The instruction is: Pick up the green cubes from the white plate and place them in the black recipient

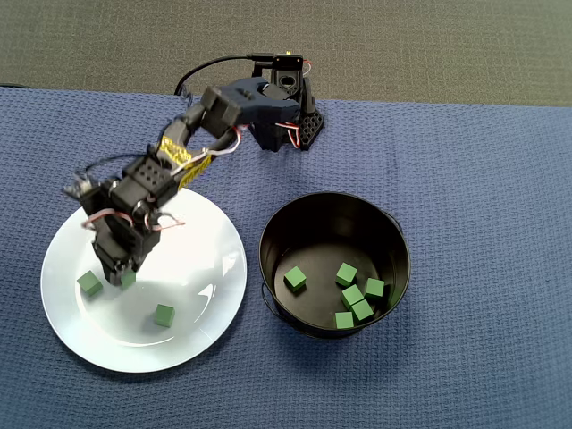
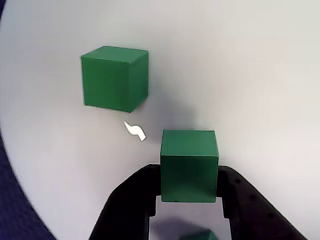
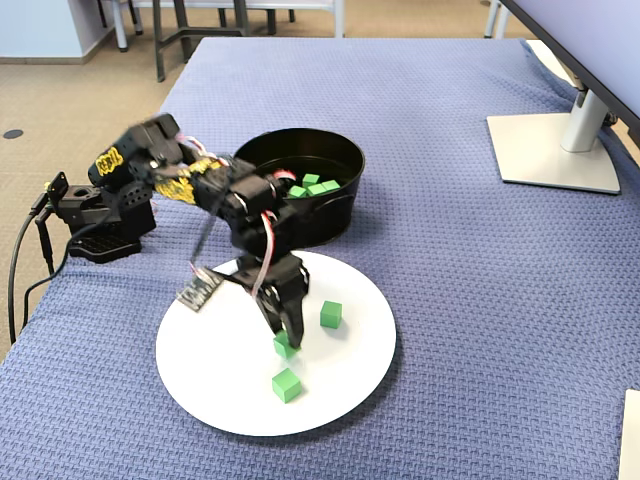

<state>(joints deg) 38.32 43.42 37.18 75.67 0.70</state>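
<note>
Presently, item one: gripper (image 2: pixel 189 200), black, its two fingers pinching a green cube (image 2: pixel 189 165) on both side faces, the cube held just above the white plate (image 2: pixel 250 65). Advice for the step: lift straight up, keeping the pinch square, and stay clear of the neighbouring cube (image 2: pixel 115 77) just beyond. Item two: third cube (image 1: pixel 164 315), apart on the same plate. Item three: black recipient (image 1: pixel 393 232), beside the plate, holding six cubes (image 1: pixel 355 295). All cubes: small, matte green, sharp-edged, alike.
</note>
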